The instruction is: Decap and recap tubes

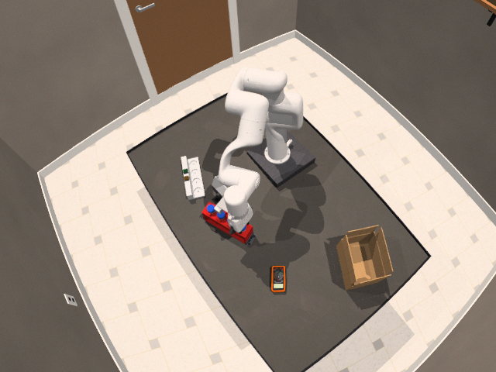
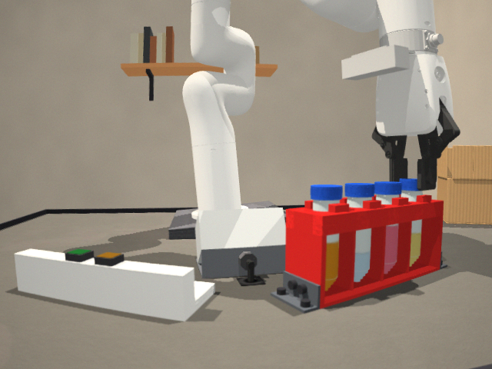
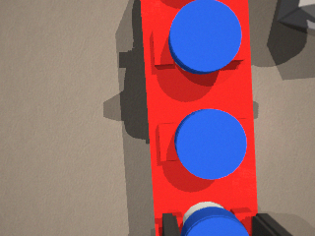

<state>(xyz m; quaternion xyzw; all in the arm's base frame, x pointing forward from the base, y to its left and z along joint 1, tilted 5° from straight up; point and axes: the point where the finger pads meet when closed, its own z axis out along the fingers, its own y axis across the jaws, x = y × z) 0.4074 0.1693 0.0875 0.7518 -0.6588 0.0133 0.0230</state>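
Gripper (image 2: pixel 413 181) down over far-end blue cap (image 2: pixel 409 184) of red decapping station (image 2: pixel 367 222). Black fingers (image 2: pixel 397 167) flank cap on both sides, slackened off it, gripping nothing. Wrist view: cap (image 3: pixel 213 223) sits between finger tips at bottom edge, level on white tube mouth (image 3: pixel 197 210). Other three caps (image 2: pixel 326 191) seated on tubes. White cap tray (image 2: pixel 107 284) well left of station, lamps (image 2: pixel 79 254) on top, nests not visible from exterior view. Key housing (image 2: pixel 238 242) between tray and station.

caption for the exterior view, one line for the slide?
Robot hand straddling the far-end blue cap in the red rack; all four tubes capped.
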